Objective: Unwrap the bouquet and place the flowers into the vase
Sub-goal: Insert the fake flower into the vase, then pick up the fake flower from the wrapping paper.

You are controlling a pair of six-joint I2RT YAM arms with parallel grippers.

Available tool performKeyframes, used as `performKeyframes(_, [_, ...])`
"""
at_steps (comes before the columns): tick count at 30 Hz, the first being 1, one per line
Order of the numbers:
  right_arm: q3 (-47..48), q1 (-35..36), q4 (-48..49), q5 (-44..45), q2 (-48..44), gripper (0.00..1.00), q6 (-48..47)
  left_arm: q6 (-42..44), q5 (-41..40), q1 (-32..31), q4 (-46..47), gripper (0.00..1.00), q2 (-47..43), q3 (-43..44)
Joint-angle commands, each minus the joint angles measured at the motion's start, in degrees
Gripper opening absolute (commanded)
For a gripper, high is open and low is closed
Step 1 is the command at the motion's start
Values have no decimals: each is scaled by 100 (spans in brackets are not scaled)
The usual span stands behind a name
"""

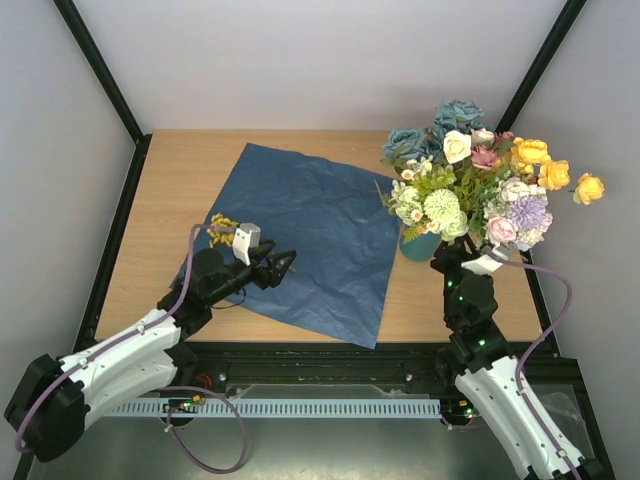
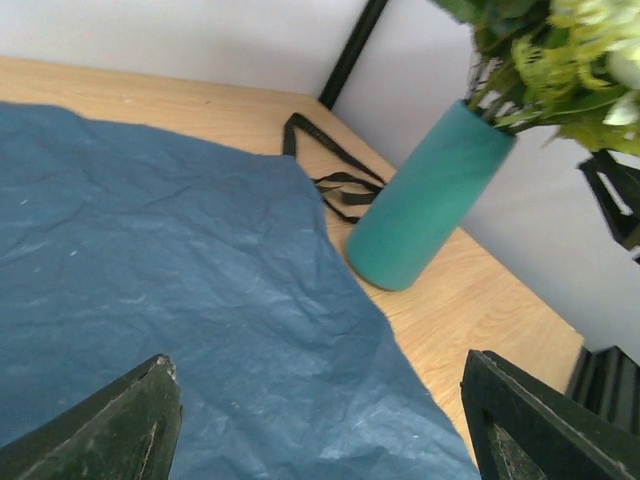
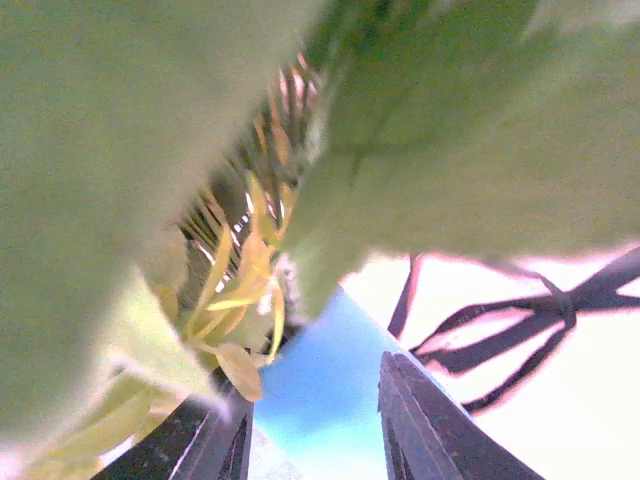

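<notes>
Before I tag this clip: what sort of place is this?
Probably a robot test booth: wooden table boxed in by white walls and black frame posts, left arm and right arm bolted at its near edge.

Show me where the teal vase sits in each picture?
Top external: right of centre, vase under the flowers.
Left wrist: vase upper right, beside the blue paper.
Right wrist: perhaps the blurred blue patch below; cannot tell.
Shared landmark: the flowers' green leaves.
</notes>
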Motion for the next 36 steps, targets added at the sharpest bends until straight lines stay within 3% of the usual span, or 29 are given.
performKeyframes(1, [323, -7, -1035, -186, 73, 35, 662, -237, -743, -27, -224, 77, 233, 140])
performKeyframes(6, [455, -6, -1915, -605, -96, 35, 1113, -637, -1528, -11, -686, 76, 792, 407])
performKeyframes(14, [476, -2, -2237, -1221, -254, 29, 1535, -1611, -1934, 110, -1379, 69, 1308, 693])
performKeyframes(18, [485, -2, -2385, -1558, -154, 40, 1937, -1925, -1955, 218, -1617, 62, 1416, 721])
performKeyframes(20, [434, -2, -2383, -1715, -228, 46, 2116, -2038, -2044, 263, -1726, 63, 1443, 742])
performKeyframes(23, [348, -2, -2298, -2059, -359, 48, 2312, -2114, -2189, 297, -1851, 57, 1448, 765])
performKeyframes(27, [342, -2, -2525, -2543, -331, 52, 2220, -2282, -2646, 408, -2099, 57, 1499, 726])
performKeyframes(36, [109, 7, -2552, -3578, 104, 41, 1938, -2671, -2211, 1065, -1521, 52, 2191, 767])
